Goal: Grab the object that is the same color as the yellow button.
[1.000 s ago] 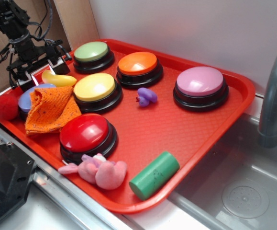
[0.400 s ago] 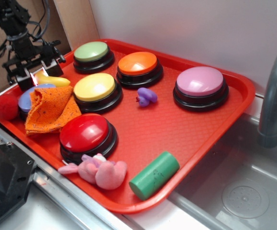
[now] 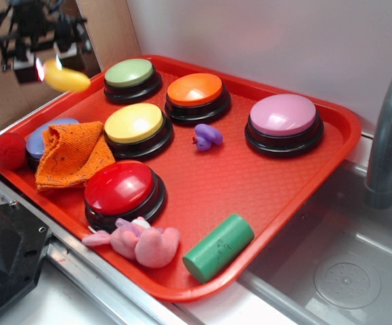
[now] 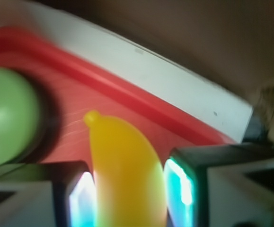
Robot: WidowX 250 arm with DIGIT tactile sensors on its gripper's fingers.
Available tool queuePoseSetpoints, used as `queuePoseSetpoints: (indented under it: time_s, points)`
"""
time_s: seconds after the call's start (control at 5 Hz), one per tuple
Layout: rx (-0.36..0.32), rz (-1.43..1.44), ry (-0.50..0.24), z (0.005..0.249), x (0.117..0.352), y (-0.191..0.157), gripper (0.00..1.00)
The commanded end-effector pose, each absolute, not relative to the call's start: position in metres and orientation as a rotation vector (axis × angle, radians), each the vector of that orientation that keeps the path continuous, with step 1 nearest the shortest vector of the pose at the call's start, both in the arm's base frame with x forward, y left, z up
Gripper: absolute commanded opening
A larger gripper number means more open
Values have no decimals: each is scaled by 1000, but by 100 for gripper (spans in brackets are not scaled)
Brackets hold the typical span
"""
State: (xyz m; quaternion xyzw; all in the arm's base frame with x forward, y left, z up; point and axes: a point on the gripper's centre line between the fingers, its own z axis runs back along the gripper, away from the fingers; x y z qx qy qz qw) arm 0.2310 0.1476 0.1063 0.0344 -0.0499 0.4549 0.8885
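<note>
Currently: end effector (image 3: 47, 64) closed on the yellow banana toy (image 3: 67, 80), both fingers pressed to its sides in the wrist view, toy (image 4: 127, 175) clear of the red tray (image 3: 236, 183), above its far-left corner near the green button (image 3: 129, 72). Yellow button (image 3: 134, 122) sits untouched mid-tray beside the orange cloth (image 3: 70, 154). Advice: hold the squeeze steady; the glossy curved plastic looks prone to slipping, so lift straight and slowly.

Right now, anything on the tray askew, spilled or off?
Only one oddity: the orange cloth lies crumpled over a blue-topped button at the tray's left edge, hiding most of it. The gripper holds the yellow banana clear above the tray. Nothing spilled or damaged.
</note>
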Motion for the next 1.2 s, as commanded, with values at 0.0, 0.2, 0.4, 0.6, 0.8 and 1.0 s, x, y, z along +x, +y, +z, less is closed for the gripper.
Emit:
queuePoseSetpoints:
  time_s: [0.0,0.2,0.4,0.6,0.8,1.0]
  points:
    - [11,569,-158,184,241,67,0]
    - [-41,372,-147,190,240,25,0]
    - [-48,221,-151,188,234,-14,0]
    - [-21,137,-148,182,227,-33,0]
    - [-22,104,-133,171,223,-45,0]
    - [11,191,-142,172,222,-36,0]
